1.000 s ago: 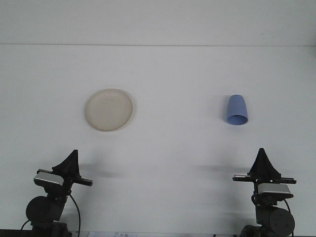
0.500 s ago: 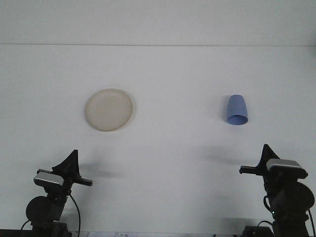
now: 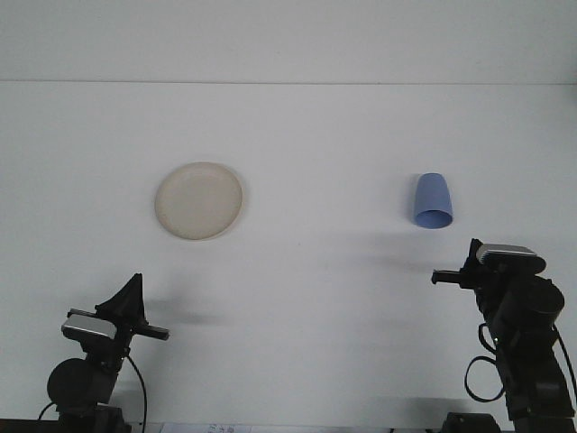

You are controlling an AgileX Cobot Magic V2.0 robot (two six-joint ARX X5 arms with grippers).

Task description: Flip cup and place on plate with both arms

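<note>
At lower left, the left gripper (image 3: 133,287) sits low near the frame's bottom edge; at lower right, the right gripper (image 3: 471,257) is raised, and I cannot tell either's opening. The blue cup (image 3: 433,201) lies just beyond it, upper right; the cream plate (image 3: 198,200) rests apart, upper left.

The cup (image 3: 433,201) is plain blue, the plate (image 3: 198,200) cream (no pattern on either). The table (image 3: 315,298) is white. Both arms are black with silver-grey camera housings.
</note>
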